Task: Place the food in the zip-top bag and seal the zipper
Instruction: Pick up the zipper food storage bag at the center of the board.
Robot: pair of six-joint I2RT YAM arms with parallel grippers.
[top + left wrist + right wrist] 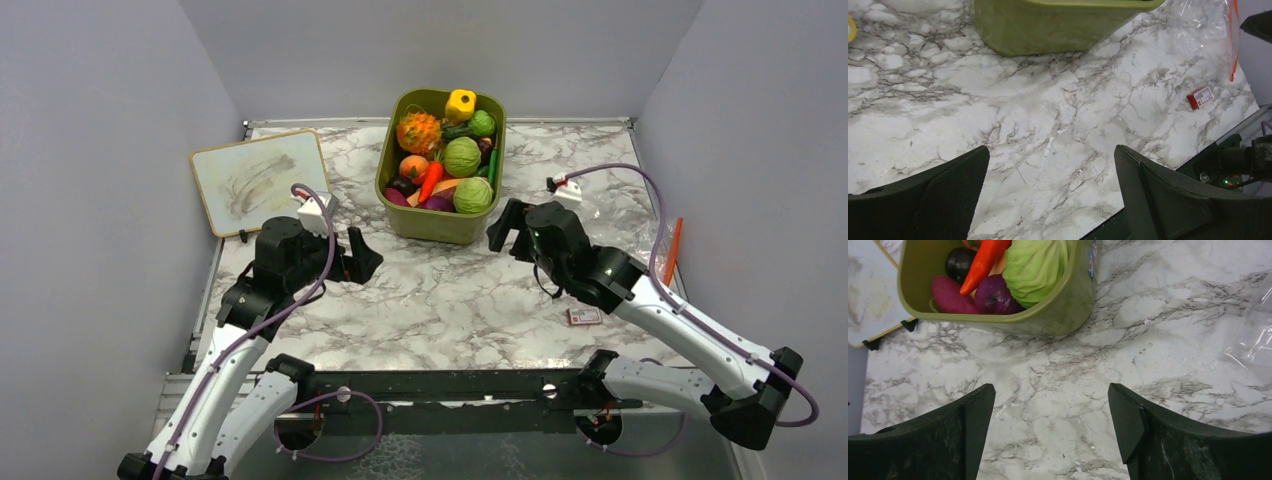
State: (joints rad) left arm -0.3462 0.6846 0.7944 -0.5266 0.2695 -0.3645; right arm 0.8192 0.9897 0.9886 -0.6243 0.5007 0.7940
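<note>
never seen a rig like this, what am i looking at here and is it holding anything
Two robot arms are bolted at the near edge of a marble table. The wide picture looks down from above and behind them. The other two come from a camera on each wrist, so the dark shapes at the bottom belong to that arm itself. On the table: an olive-green bin full of toy food, a clear zip-top bag at the right with an orange-red zipper, a small whiteboard and a red tag. The left gripper and right gripper are both open and hold nothing.
</note>
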